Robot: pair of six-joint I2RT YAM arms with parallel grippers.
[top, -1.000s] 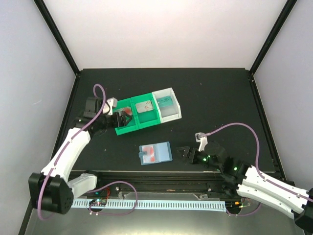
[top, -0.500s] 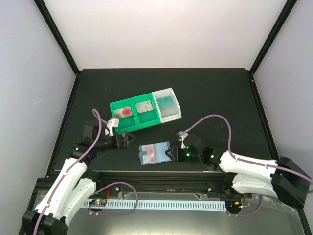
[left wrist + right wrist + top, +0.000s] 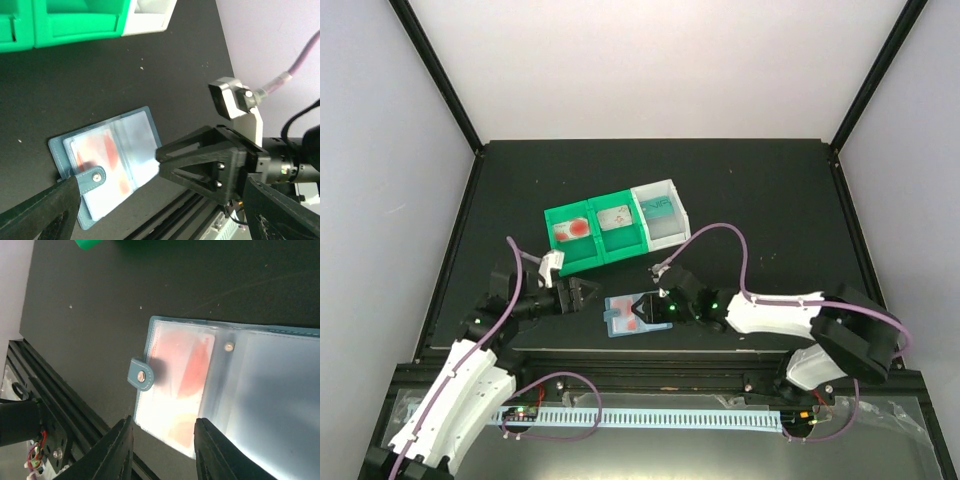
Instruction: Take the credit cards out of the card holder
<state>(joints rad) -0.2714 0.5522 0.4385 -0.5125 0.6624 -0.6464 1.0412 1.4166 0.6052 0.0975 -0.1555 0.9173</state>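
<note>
The card holder lies open and flat near the table's front edge, its small tab on the left. A whitish credit card with red marks shows inside its left pocket; the right pocket looks pale and blurred. My right gripper hovers low over the holder, open with its jaws fairly close together and nothing between them. My left gripper stands wide open just left of the holder, empty. A teal card lies in the white bin.
A green two-compartment bin with a card in each compartment stands behind the holder, joined to a white bin. The black front rail runs just below the holder. In the left wrist view the right gripper hovers above the holder.
My left arm drew back from the green bin toward the holder's left side. My right arm swung left onto the holder, and its jaws narrowed.
</note>
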